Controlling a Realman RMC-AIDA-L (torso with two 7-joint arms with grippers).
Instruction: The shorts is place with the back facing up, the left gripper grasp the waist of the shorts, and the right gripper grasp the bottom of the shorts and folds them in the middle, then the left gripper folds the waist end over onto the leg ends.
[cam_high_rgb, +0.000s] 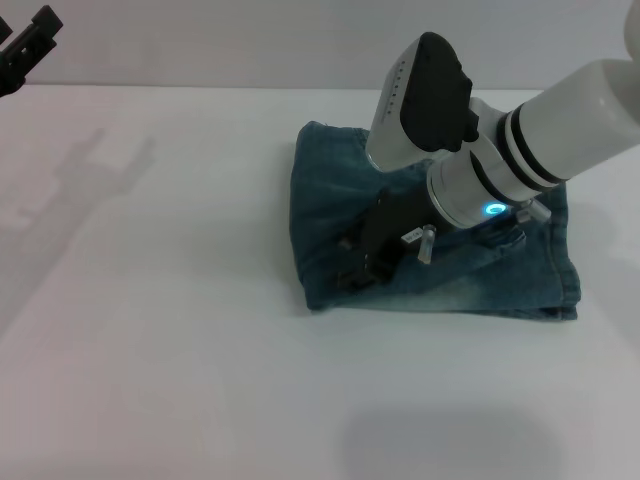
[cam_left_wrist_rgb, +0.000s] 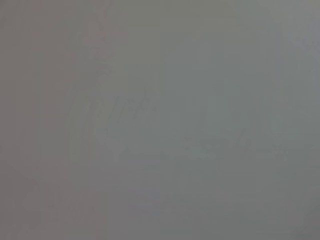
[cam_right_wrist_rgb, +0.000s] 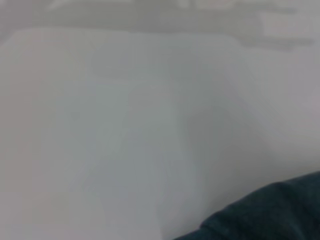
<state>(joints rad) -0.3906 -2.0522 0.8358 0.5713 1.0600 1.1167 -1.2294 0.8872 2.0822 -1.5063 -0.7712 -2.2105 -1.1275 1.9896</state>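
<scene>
The blue-green denim shorts (cam_high_rgb: 480, 270) lie folded into a compact rectangle on the white table (cam_high_rgb: 150, 350), right of centre. A pale bleached band runs along their near edge. I cannot tell the waist from the leg ends in this bundle. My right gripper (cam_high_rgb: 352, 268) reaches in from the upper right and sits low over the left part of the shorts, at or just above the cloth. A dark corner of the shorts (cam_right_wrist_rgb: 270, 215) shows in the right wrist view. My left gripper (cam_high_rgb: 25, 45) hangs raised at the far left back, well away from the shorts.
The white and black right forearm (cam_high_rgb: 520, 150) crosses above the back half of the shorts and hides it. Bare pale wall fills the left wrist view. The table's far edge meets a pale wall (cam_high_rgb: 200, 40).
</scene>
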